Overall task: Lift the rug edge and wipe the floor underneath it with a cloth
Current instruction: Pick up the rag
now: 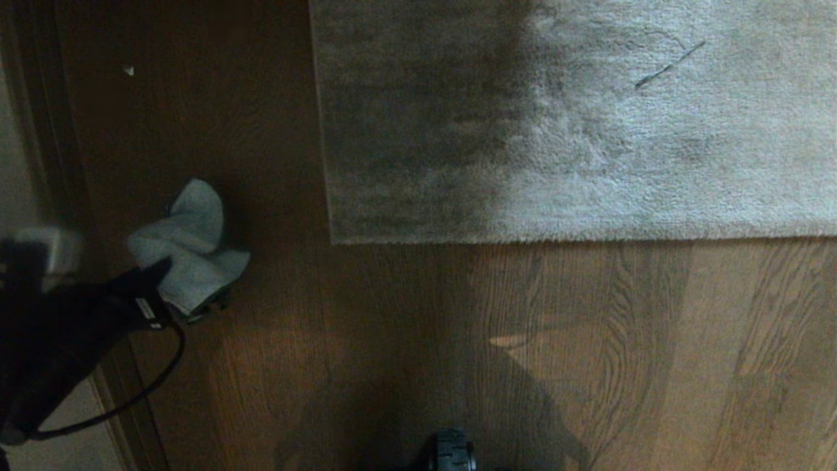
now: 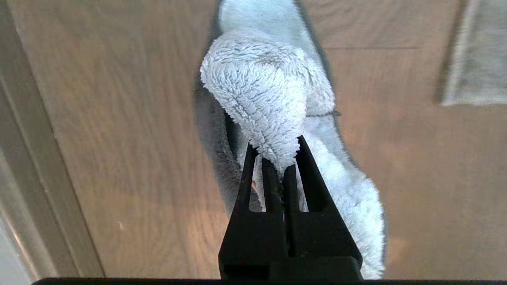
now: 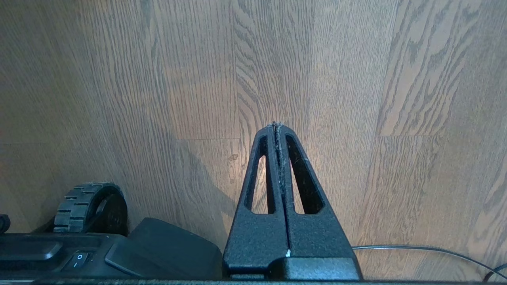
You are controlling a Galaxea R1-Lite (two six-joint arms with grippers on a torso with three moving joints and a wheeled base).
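My left gripper (image 2: 276,152) is shut on a fold of the light grey-blue cloth (image 2: 261,79), and the rest of the cloth drapes past the fingers over the floor (image 2: 119,138). In the head view the cloth (image 1: 189,242) and left gripper (image 1: 176,281) are at the left, a short way from the rug. The grey-beige rug (image 1: 556,118) lies flat, with its rug edge (image 1: 523,239) running across and its corner (image 1: 335,241) nearest the cloth. The rug (image 2: 475,59) also shows in the left wrist view. My right gripper (image 3: 276,124) is shut and empty, parked low over bare floor (image 3: 356,99).
A dark skirting or door frame (image 1: 39,163) runs along the left side, close to the left arm. My base's wheel (image 1: 451,451) shows at the bottom middle, and a wheel (image 3: 91,206) and a thin cable (image 3: 416,248) lie near the right gripper. Brown plank floor (image 1: 588,360) stretches in front of the rug.
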